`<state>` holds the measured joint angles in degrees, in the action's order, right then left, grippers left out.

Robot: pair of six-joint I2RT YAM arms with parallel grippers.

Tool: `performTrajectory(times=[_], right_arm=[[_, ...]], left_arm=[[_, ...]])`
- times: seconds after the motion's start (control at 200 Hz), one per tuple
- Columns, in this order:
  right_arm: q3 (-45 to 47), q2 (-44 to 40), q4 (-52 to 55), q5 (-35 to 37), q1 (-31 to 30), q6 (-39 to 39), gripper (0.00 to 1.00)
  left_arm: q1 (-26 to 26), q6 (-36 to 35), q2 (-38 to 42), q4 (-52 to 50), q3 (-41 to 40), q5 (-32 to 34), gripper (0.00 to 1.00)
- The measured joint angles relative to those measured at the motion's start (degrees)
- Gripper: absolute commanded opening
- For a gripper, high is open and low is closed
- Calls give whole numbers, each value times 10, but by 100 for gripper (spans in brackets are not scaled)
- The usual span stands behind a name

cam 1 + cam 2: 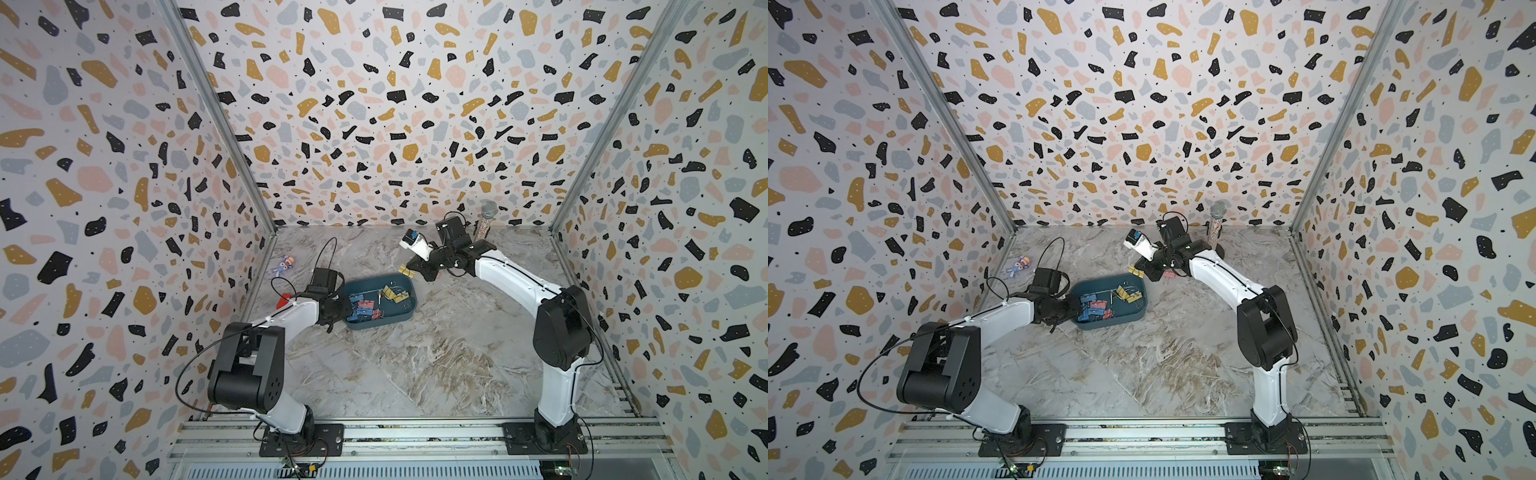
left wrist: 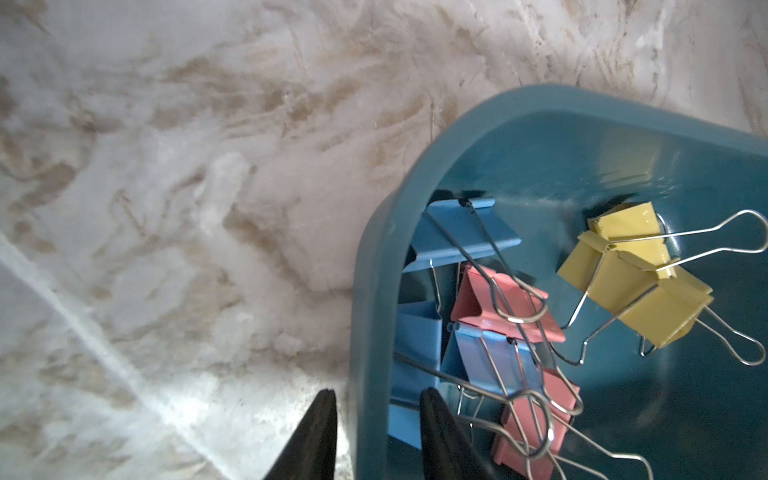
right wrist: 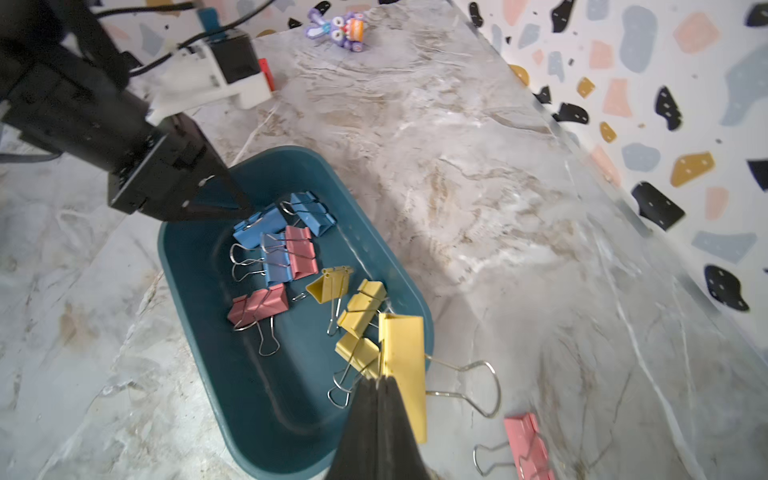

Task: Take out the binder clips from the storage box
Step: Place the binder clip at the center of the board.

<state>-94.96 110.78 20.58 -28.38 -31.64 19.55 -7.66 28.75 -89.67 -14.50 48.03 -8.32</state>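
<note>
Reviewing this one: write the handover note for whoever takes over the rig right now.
Left gripper: astride the storage box wall; clamped or not, unclear.
Right gripper: shut on a yellow clip, by the box's rim.
Done: one pink clip lies on the table outside the box.
To do: set the yellow one down; about eight binder clips are inside.
</note>
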Motion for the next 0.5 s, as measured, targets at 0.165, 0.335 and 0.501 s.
performTrajectory(times=[0.165,0.335,0.501], right_arm=[[86,-37,-84,37,19,-76,0],[159,-72,-166,82,29,-154,0],[194,-89,-221,116,46,-217,0]], left_arm=[[0,0,0,0,0,-2,37],[0,0,0,0,0,-2,37],[0,0,0,0,0,-3,37]])
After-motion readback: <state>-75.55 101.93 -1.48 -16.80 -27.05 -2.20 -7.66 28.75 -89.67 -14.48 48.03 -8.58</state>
